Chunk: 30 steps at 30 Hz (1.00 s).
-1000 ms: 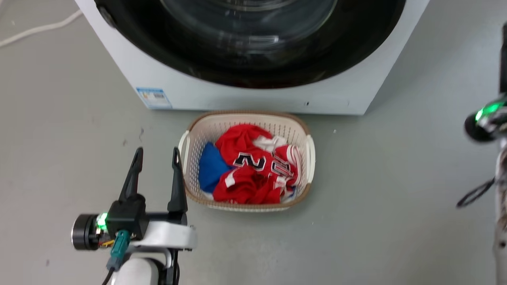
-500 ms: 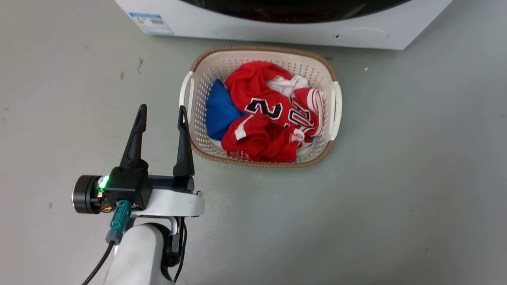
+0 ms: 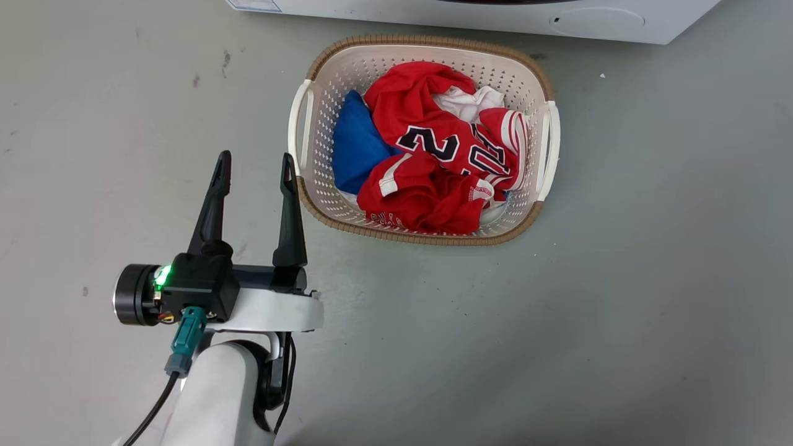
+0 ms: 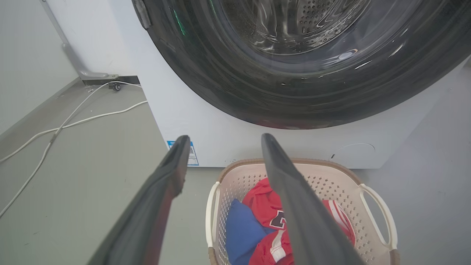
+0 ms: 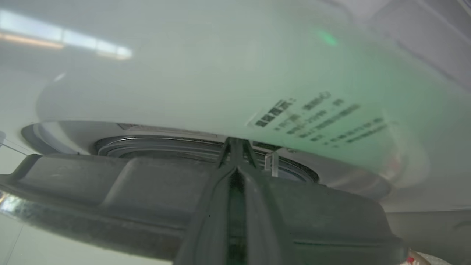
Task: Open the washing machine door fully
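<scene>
The washing machine door [image 4: 206, 84] has a glossy black rim around bulging clear glass, seen in the left wrist view on the white machine [image 4: 191, 121]. My left gripper [image 4: 225, 137] hangs open and empty in front of it, high over the floor left of the basket [image 3: 255, 157]. In the right wrist view my right gripper [image 5: 237, 141] is shut. Its fingers lie over the door's dark edge [image 5: 110, 184], with the tips in a narrow gap between that edge and the machine's white front [image 5: 184, 73]. In the head view the machine's bottom edge [image 3: 403, 11] shows.
A cream laundry basket [image 3: 427, 42] with red, white and blue clothes [image 3: 446, 155] stands on the grey floor right in front of the machine. A round white service flap [image 3: 596, 20] is low on the machine. White cables [image 4: 73, 121] trail along the floor beside it.
The head camera has tilted down: the machine and door slid up out of the picture, and the right arm left it. The left gripper stays open but has moved lower.
</scene>
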Tool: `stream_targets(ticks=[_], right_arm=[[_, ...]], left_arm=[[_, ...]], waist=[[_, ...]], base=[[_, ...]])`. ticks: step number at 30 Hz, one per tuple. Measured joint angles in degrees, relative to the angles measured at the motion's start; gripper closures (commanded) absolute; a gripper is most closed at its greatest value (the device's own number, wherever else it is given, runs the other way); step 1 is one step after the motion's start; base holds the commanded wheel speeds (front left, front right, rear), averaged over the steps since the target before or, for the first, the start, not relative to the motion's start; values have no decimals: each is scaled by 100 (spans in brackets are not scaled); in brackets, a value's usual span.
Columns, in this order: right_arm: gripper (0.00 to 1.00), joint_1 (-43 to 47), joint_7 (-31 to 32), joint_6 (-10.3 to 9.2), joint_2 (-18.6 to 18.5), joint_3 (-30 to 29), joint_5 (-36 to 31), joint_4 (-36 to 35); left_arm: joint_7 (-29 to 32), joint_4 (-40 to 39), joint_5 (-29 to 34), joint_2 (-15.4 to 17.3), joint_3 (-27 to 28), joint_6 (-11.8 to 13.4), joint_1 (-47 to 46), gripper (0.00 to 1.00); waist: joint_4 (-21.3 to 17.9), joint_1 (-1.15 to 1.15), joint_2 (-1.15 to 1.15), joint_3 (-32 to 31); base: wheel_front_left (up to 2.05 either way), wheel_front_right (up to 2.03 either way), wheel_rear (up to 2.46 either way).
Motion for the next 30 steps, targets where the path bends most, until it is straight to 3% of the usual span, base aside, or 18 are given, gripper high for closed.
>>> stream_targets(ticks=[10, 30], right_arm=[[100, 8, 407, -8, -80, 111, 104, -11], [100, 1811, 921, -8, -92, 11, 630, -1205]], left_arm=[[0, -9, 49, 0, 144, -19, 3, 0], [0, -37, 254, 0, 577, -134, 593, 0]], waist=[[16, 0, 0, -129], [-247, -1, 0, -938]], base=[[0, 0, 0], [0, 0, 0]])
